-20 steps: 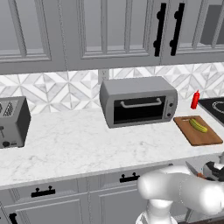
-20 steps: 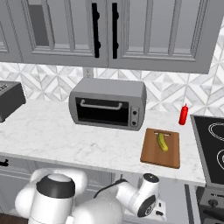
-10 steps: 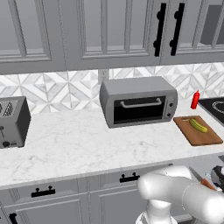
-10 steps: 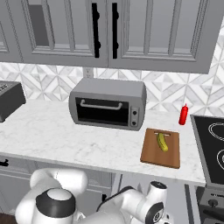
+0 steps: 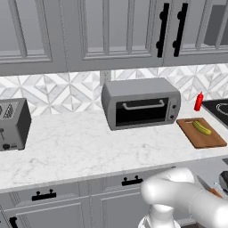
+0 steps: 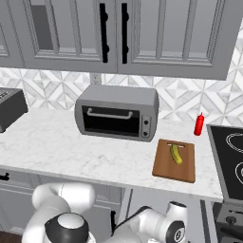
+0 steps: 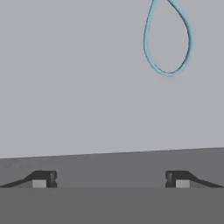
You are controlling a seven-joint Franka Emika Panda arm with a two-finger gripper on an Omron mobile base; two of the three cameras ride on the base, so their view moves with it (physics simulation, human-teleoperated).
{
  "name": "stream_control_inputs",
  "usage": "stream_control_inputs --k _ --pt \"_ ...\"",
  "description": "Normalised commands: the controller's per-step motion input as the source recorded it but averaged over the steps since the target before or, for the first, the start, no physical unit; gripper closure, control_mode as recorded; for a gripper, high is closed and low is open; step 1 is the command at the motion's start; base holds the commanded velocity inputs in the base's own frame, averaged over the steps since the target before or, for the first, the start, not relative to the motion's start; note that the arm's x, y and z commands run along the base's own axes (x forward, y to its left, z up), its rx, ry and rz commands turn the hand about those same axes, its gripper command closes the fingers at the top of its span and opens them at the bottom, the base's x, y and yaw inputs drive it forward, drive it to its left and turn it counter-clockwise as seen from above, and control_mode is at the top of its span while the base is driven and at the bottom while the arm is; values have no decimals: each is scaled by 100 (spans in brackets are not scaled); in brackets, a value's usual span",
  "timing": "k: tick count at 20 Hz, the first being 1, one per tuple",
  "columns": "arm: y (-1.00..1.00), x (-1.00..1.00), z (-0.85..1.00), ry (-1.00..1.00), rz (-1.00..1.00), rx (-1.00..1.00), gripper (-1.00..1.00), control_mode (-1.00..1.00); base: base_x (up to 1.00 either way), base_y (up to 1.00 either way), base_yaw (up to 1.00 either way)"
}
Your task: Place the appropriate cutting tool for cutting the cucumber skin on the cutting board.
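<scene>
The yellow-green cucumber point(image 5: 201, 128) point(image 6: 176, 154) lies on the brown wooden cutting board point(image 5: 207, 140) point(image 6: 173, 172), right of the toaster oven. My arm bends down below the counter's front edge at the right, where a grey drawer interior point(image 5: 209, 171) stands open. In the hand view my gripper point(image 7: 110, 178) is open, fingers wide apart, over a flat grey surface. A thin light-blue loop point(image 7: 168, 74), part of some tool, lies ahead of the right finger and apart from it; the rest of that tool is cut off. A slim item with an orange end point(image 5: 213, 192) lies in the drawer.
A grey toaster oven point(image 5: 140, 103) stands mid-counter and a toaster point(image 5: 13, 124) at the far left. A red bottle point(image 5: 198, 101) stands behind the board. The black stove top point(image 6: 232, 156) borders the board on the right. Upper cabinets hang above.
My arm has sunk lower and swung further right, below the counter edge. The cucumber and the board have stayed put.
</scene>
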Motion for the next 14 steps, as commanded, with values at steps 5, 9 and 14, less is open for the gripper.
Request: stream_control_inputs --k 5,9,14 --pt "-9 47 26 1 0 5 -100 -100 0 0 0" --pt "-14 62 -2 -13 3 12 -100 -100 0 0 0" --pt "-10 40 -6 -23 3 2 -100 -100 0 0 0"
